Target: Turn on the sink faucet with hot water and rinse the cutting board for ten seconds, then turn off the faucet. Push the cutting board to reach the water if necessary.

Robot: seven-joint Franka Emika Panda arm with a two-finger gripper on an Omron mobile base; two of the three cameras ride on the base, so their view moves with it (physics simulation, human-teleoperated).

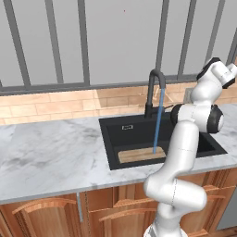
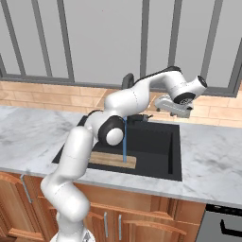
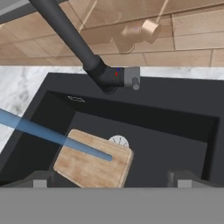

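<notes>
The black sink faucet [image 1: 155, 90] stands behind the sink [image 1: 110, 139], and its base and side lever [image 3: 132, 79] show near the top of the hand view. A light-blue stream of water [image 1: 158, 124] falls from the spout onto the right end of the cutting board [image 1: 140, 154]. The tan board [image 3: 93, 162] lies flat on the basin floor by the front wall, next to the drain [image 3: 118, 141]. My gripper [image 2: 164, 106] hovers open above the sink, to the right of the faucet and clear of the lever. Its fingertips [image 3: 39, 180] stand wide apart with nothing between them.
A marble counter [image 1: 51, 152] runs on both sides of the sink, with a brick backsplash [image 1: 55, 106] and window bars behind it. Wooden cabinets [image 1: 111, 208] sit below. My own arm crosses over the basin's left part in the right base view.
</notes>
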